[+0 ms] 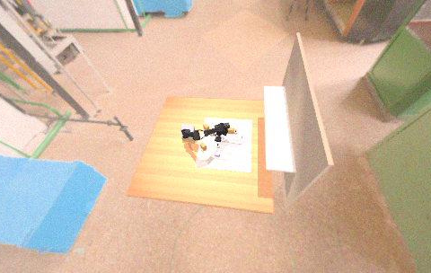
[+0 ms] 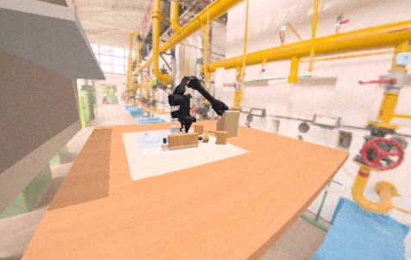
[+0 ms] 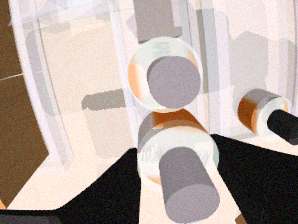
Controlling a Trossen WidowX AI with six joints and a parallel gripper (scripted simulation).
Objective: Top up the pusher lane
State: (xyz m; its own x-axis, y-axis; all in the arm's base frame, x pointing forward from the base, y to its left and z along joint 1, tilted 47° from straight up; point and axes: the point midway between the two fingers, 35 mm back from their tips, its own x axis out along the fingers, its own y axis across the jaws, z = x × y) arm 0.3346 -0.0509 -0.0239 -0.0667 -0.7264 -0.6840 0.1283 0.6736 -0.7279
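My gripper (image 3: pixel 173 148) is shut on a grey-lidded jar (image 3: pixel 191 200), at the bottom middle of the wrist view. The jar has a pale shoulder and orange on its side. A matching grey-lidded jar (image 3: pixel 174 82) stands just beyond it between the lane's clear walls. The two look close together in line; whether they touch, and whether the held jar stands on the lane floor, I cannot tell. A grey plate-like part (image 3: pixel 157 20) shows behind the farther jar. In the top and exterior views the fingers and held jar are too small or hidden to make out.
A black-lidded jar (image 3: pixel 284 126) with an orange band is to the right in the wrist view, beyond a clear wall. In the exterior view, wooden blocks (image 2: pixel 182 140) (image 2: pixel 221 138) and a taller tan block (image 2: pixel 229 124) stand around the arm on the table (image 2: pixel 167 205).
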